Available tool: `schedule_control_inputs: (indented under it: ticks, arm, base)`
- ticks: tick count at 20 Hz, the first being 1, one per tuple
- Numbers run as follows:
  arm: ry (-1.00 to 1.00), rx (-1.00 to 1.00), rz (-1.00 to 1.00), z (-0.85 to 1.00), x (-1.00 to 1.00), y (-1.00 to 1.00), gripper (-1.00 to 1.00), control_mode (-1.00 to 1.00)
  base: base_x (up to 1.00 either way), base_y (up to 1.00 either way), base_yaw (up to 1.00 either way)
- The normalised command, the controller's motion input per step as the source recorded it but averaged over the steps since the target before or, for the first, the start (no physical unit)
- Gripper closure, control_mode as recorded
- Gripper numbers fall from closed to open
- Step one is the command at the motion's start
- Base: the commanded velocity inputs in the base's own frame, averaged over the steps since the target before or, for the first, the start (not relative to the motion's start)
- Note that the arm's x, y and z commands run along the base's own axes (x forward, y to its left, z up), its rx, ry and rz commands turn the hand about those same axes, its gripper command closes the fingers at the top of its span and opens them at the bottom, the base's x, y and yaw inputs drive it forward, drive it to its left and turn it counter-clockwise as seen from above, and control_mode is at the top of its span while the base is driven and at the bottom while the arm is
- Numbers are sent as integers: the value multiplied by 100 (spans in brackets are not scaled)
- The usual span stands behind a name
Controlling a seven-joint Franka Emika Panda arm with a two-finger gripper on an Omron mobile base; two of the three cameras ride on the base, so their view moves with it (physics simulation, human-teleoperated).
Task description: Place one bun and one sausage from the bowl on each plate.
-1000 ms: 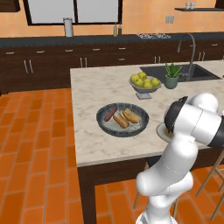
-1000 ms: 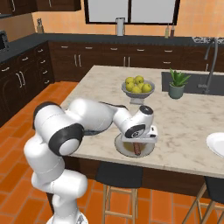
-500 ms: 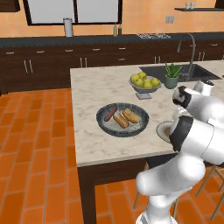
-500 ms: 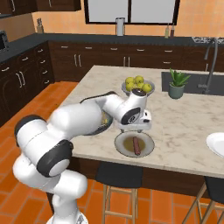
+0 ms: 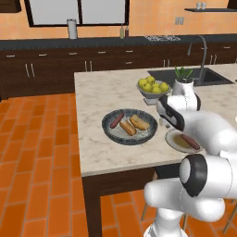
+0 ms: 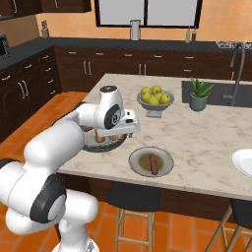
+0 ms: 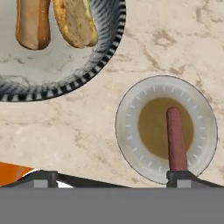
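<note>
- Left base view: the claw (image 5: 163, 123) hangs over the desk (image 5: 99, 152); the bowl (image 5: 129, 127), with a sausage and two buns, lies just to its left. The beige plate (image 5: 184, 141) with one sausage (image 5: 190, 141) lies to its right.
- Right base view: the white plate (image 6: 244, 161) sits well apart, at the desk's far right.
- Hand view: the fingertips (image 7: 183, 176) stand wide apart, holding nothing, above the desk between the bowl and the beige plate.

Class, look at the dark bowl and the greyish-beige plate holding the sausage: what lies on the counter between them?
Nothing: the hand view shows only bare marble counter between the bowl and the plate; they sit apart.
</note>
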Motion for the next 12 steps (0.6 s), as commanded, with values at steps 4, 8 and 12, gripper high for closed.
schedule_control_inputs:
  ticks: [4,8,12]
  arm:
    - [-4,-1,0,13,-1,100,-100,-100]
    - [-10,0,0,20,4,100,-100,-100]
    - [-9,3,0,0,49,100,-100,-100]
  base:
    - [0,0,0]
    - [0,0,0]
    - [0,0,0]
